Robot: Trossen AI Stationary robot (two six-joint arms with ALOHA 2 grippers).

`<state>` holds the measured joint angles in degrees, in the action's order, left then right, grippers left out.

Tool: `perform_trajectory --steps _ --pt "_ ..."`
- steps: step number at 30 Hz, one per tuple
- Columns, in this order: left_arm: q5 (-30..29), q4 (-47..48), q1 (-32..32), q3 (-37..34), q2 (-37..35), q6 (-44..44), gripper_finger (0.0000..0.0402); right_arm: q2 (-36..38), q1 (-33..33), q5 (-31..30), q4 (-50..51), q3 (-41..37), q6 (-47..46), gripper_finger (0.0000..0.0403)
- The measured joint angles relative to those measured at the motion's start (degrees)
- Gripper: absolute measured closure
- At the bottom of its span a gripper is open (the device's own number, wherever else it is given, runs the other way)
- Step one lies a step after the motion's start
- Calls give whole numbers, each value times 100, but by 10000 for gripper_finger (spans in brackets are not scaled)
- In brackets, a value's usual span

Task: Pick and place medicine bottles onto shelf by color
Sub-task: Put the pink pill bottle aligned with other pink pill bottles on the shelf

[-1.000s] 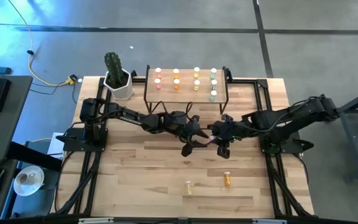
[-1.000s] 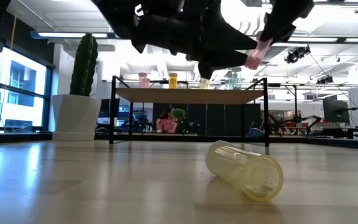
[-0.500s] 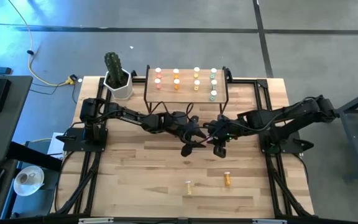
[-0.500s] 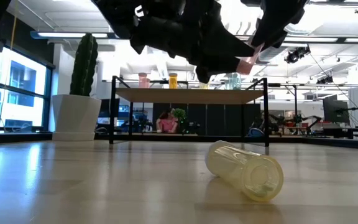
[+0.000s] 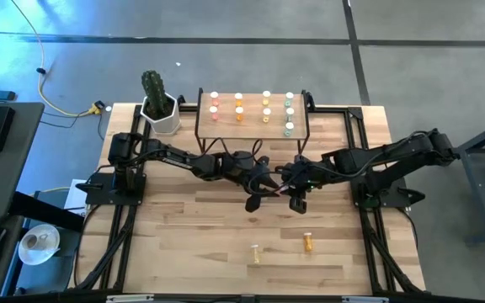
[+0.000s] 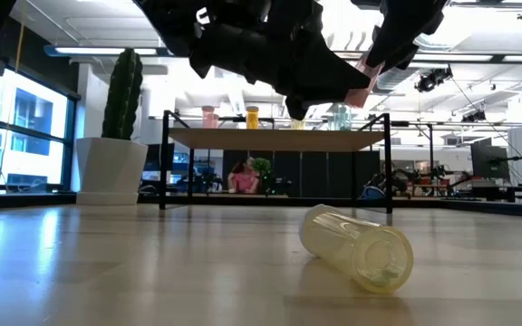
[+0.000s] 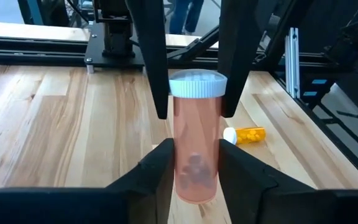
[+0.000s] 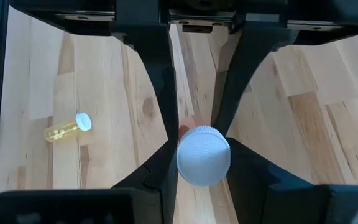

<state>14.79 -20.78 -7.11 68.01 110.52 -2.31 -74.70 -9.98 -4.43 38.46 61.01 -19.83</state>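
Observation:
Above the middle of the table a pink medicine bottle with a white cap hangs between both grippers. My left gripper is shut on its body. My right gripper is shut on its cap end; in the high view the two grippers meet tip to tip. The shelf stands on its thin black legs at the table's far edge, with several bottles upright in colour columns. A yellow bottle and an orange bottle lie on their sides near the front. My left gripper pinches the bottle's pink body, near its bottom end, between its two fingers. The fingers come from the table's left, sloping slightly down, along the bottle. The bottle is clear of the table, cap away from this gripper. My right gripper pinches the white cap and the body just under it between its two fingers. It comes from the table's right, slanting down. The cap faces back toward this gripper's wrist, and the bottle is clear of the table.
A white pot with a cactus stands left of the shelf at the far edge. In the low view the yellow bottle lies close in front, and the shelf stands behind it. Bare wood lies at the front left and front right.
My left gripper's fingers have shut on the pink bottle's body while my right gripper kept its hold on the cap end. The bottle has stayed in the same place above the table.

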Motion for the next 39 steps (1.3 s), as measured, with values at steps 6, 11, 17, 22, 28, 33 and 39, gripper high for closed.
perform_trajectory --steps 6,11,17,22,28,33,39 --pt "2 -1 0 0 0 35 311 0 0 -4 0 0 59 303" --pt "2 -4 -2 0 0 111 310 0 -2 -63 -15 2 86 286" --pt "-4 -4 -38 0 4 150 310 5 6 -225 -55 11 144 227" --pt "-22 -4 -113 0 4 151 310 119 24 -236 61 156 236 200" --pt "-21 -330 -199 0 7 149 310 327 20 -349 277 666 602 197" --pt "-20 -1096 -227 0 7 149 310 613 20 -599 477 920 1094 197" --pt "-20 -2232 -276 0 7 151 310 1174 20 -1183 765 1008 1238 196"
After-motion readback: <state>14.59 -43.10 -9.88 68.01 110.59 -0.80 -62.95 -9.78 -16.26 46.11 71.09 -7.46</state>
